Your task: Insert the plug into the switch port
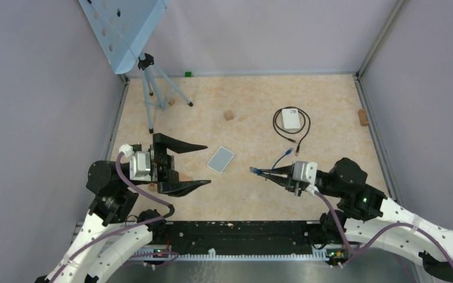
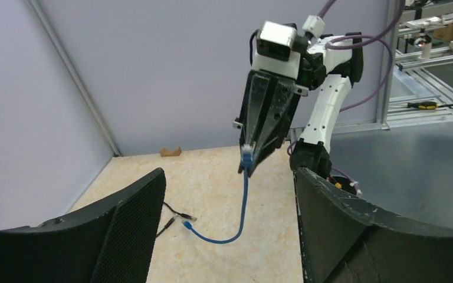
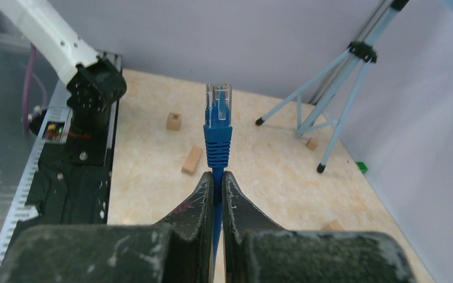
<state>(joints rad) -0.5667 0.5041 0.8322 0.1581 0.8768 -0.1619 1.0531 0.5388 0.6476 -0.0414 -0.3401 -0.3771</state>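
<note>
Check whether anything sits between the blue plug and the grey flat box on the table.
Nothing visible does. The right gripper holds the blue plug just right of the grey flat box, and only bare table shows between them. The open left gripper stands on the box's other side.

The plug (image 3: 219, 106) has a clear glossy plastic tip and a matt blue rubbery boot. The right gripper (image 3: 217, 175) is scuffed black plastic. The left gripper (image 1: 207, 164) has finely dimpled matt pads (image 2: 131, 230). Left of the plug, the block (image 3: 192, 160) is raw wood; the tabletop (image 3: 271, 171) is matt and mottled.
</note>
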